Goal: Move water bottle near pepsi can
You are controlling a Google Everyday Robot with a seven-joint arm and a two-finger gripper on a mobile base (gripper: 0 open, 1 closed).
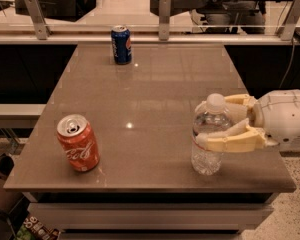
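The water bottle (pixel 208 139), clear ribbed plastic with a white cap, stands upright near the table's front right corner. My gripper (pixel 206 123) reaches in from the right at the bottle's upper body, with one cream finger behind it and one (pixel 230 138) in front, closed around it. The pepsi can (pixel 121 44), dark blue with a silver top, stands far off at the back of the table, left of centre.
An orange-red Coca-Cola can (pixel 78 143) stands at the front left. The brown table (pixel 150 94) ends just in front of the bottle. A rail with metal posts (pixel 164 10) runs behind the table's back edge.
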